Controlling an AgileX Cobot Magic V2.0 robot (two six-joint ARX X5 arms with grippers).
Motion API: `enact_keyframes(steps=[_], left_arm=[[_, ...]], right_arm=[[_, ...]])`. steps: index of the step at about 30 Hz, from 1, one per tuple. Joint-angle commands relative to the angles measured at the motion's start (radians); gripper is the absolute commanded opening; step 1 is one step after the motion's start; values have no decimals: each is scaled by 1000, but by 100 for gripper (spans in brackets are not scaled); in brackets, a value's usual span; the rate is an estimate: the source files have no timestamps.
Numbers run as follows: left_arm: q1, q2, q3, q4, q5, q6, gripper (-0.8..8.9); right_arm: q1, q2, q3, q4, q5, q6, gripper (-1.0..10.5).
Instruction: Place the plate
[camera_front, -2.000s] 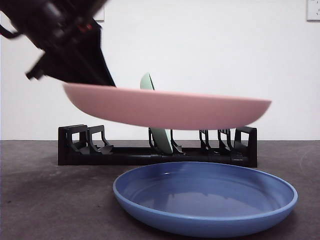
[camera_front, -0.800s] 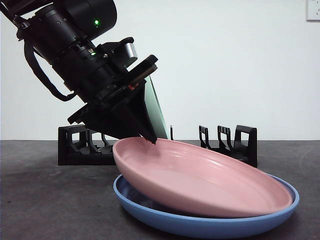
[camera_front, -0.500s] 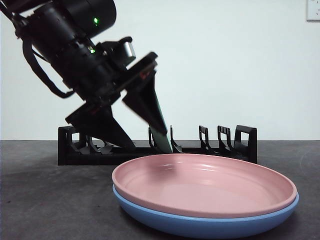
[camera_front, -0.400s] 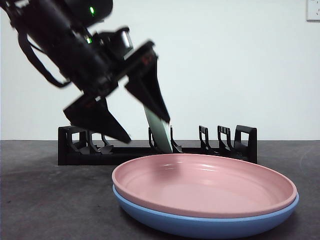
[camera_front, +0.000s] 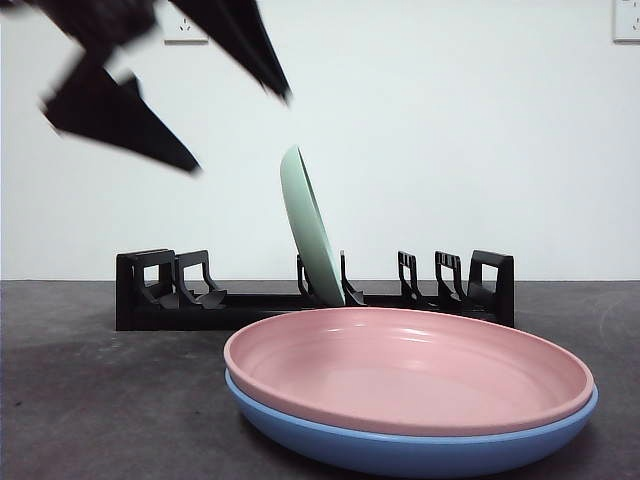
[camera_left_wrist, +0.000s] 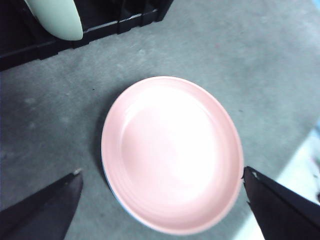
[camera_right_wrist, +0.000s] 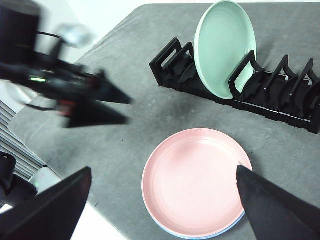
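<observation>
The pink plate lies flat, nested in a blue plate on the table in front of the rack. My left gripper hangs open, well above the plate and to its left, holding nothing. The right wrist view shows it too, blurred, as the left gripper. My right gripper is open and empty, high over the table, looking down on both plates.
A black dish rack stands behind the plates with a pale green plate upright in one slot. The other slots are bare. The table's edge runs close to the left arm.
The left gripper lowered the pink plate into the blue one, opened and let go. It has since risen up and to the left. The pink plate now rests level.
</observation>
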Motion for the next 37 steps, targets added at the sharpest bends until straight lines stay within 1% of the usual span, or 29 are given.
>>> enact_keyframes(steps=[1, 8, 15, 20, 22, 25, 27, 30, 34, 37], left_arm=[[-8, -100, 22, -55, 3, 13, 542], [-6, -339, 71, -243, -2, -2, 539], [-6, -476, 195, -448, -9, 4, 525], [-6, -520, 279, -576, -111, 42, 525], [-6, -533, 296, -603, -117, 55, 525], [-6, -550, 306, -613, -117, 56, 525], [-6, -560, 306, -617, -117, 55, 525], [-6, -568, 309, -639, -117, 55, 525], [-6, -574, 320, -663, -117, 54, 525], [-6, -583, 322, -679, -114, 50, 525]], right_arm=[[6, 5, 17, 8, -1, 13, 466], [6, 5, 17, 8, -3, 14, 465], [6, 6, 17, 7, -3, 13, 466], [6, 6, 17, 7, -5, 13, 465], [6, 7, 17, 8, -8, 13, 465], [6, 26, 17, 16, -39, 18, 465], [6, 49, 17, 23, -66, 35, 465], [6, 107, 17, 44, -122, 47, 464], [6, 209, 19, 113, -192, 61, 464], [6, 312, 37, 148, -223, 69, 464]])
